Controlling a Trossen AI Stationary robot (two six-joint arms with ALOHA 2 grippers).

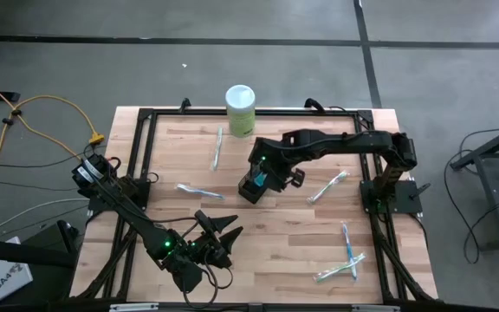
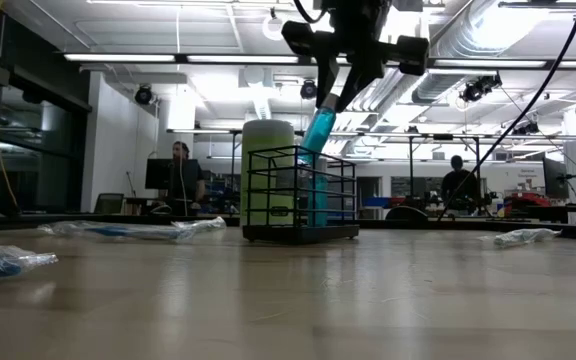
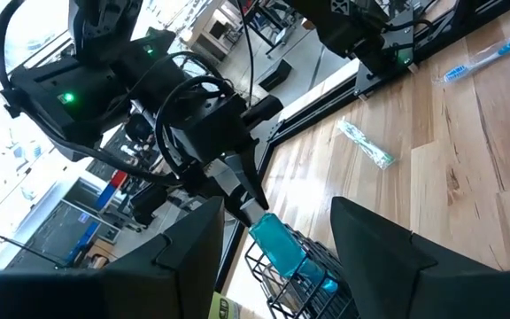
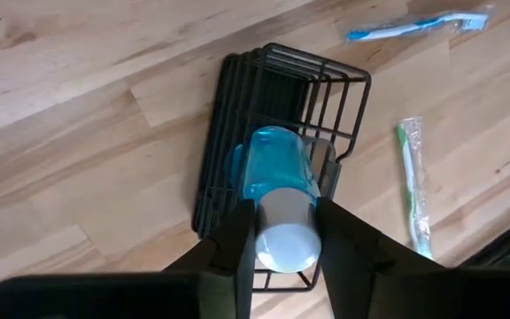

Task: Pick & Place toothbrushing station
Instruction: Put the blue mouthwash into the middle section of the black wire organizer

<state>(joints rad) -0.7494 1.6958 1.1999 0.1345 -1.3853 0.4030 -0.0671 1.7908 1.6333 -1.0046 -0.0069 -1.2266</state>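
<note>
Your right gripper [image 4: 282, 232] has its jaws clamped on the teal tube's [image 4: 277, 177] white cap; tube near-upright, slightly tilted, bottom down inside the wire-mesh holder [image 4: 237, 97]. Left gripper [image 1: 217, 232] jaws wide, near the worktop's front edge.

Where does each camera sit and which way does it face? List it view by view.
High view: above the table, looking straight down; both arms show, right claw over the wire holder.
Low view: at tabletop height, looking level into the room; the right claw comes from above.
Left wrist view: looks across at the right arm; own fingers show.
Right wrist view: looks down; own fingers grip the teal tube.
Shared: all four show tube and holder.
</note>
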